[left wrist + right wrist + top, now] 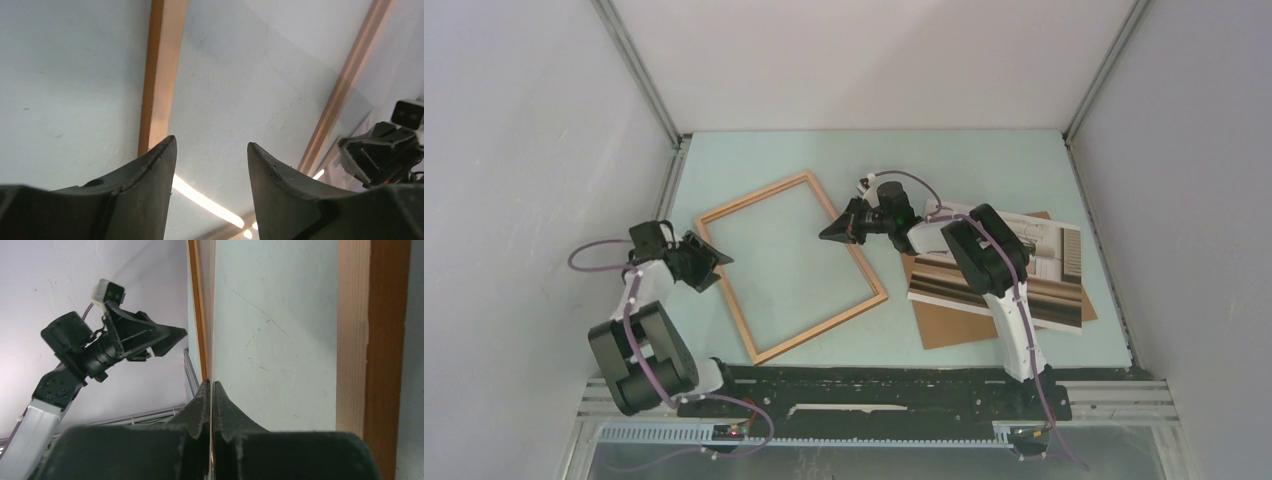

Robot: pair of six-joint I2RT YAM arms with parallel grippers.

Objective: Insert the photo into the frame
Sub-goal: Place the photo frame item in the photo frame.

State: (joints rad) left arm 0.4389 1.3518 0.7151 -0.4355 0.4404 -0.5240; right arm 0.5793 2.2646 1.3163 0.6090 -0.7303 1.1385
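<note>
At centre, frame [754, 197] without print; photo [1054, 250] apart at right, atop brown board [949, 325]. Beside frame's left rail, left gripper [714, 258] spread; right gripper [829, 234] pressed together, apparently pinching clear sheet [240, 100]. Insertion not yet done.

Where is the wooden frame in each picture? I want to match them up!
Top: the frame lies tilted on the table, left of middle.
Left wrist: one wooden bar of it runs from the top down, left of middle; another slants at the right.
Right wrist: one bar runs down the right side.
Shared landmark: the pale table under it.
</note>
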